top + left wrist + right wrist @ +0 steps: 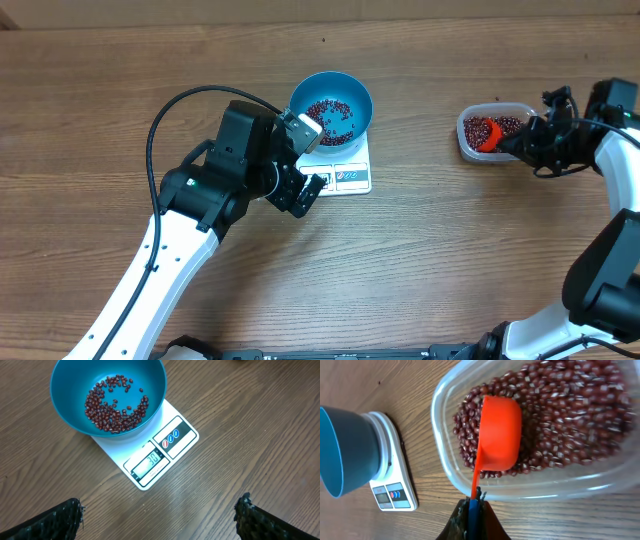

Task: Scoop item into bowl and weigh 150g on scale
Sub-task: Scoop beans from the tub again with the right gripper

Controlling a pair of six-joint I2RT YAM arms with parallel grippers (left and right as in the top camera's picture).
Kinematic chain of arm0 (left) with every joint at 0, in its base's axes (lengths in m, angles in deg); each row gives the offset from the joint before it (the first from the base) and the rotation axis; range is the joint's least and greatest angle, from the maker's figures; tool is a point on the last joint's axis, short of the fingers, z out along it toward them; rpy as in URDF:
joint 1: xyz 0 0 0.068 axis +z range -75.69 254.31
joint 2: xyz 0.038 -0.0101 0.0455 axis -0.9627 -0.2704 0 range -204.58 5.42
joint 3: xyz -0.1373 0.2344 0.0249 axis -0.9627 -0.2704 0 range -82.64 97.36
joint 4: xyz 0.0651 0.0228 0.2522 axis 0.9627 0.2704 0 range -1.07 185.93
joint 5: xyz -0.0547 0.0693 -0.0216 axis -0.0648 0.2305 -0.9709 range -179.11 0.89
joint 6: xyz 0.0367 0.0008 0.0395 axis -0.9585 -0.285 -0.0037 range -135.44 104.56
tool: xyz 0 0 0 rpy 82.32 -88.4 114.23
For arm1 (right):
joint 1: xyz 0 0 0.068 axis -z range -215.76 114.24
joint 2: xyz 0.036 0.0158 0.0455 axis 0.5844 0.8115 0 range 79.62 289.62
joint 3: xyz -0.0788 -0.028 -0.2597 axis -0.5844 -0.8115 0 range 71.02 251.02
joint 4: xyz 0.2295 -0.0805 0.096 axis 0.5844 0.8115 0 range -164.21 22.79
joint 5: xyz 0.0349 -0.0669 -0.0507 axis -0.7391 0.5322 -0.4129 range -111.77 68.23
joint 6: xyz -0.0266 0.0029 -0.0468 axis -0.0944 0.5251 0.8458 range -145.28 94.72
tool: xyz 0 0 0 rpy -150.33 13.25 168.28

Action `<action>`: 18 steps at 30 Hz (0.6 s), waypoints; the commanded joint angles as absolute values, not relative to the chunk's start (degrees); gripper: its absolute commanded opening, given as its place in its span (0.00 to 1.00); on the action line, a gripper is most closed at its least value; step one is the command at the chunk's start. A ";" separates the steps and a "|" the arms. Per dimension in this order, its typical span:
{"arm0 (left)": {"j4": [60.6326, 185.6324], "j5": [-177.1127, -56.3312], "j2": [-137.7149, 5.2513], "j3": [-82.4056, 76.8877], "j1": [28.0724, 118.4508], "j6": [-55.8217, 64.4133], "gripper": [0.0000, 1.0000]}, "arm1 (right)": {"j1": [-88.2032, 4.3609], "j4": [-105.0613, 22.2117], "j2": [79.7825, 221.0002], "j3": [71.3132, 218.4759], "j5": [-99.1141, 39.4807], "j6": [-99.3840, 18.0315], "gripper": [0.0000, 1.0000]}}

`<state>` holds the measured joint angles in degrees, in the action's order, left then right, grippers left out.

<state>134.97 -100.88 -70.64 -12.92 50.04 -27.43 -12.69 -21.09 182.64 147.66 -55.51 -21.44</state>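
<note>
Beans (560,415) look loose and rolly, so use the scoop (500,430). Right end effector (472,506) pinches its handle, left end effector (160,510) spread wide.

1. The flat white scale (120,452) is lying mid-table, its display edge facing near and showing 30.
2. The deep blue bowl (67,390) is standing upright on the scale's far part.
3. Small dark red-brown beans (115,407) are lying loosely across the bowl's floor; many more are filling a clear tub (439,435) at the right.
</note>
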 commanded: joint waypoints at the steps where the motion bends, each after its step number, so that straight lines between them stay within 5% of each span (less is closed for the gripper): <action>1: 134.82 -100.94 -69.91 -11.61 49.91 -26.60 1.00 | -9.91 -21.48 183.14 147.35 -59.03 -22.23 0.04; 18: 134.84 -100.92 -69.91 -11.61 49.93 -26.60 1.00 | 2.13 -18.81 183.17 147.35 -76.34 -18.91 0.04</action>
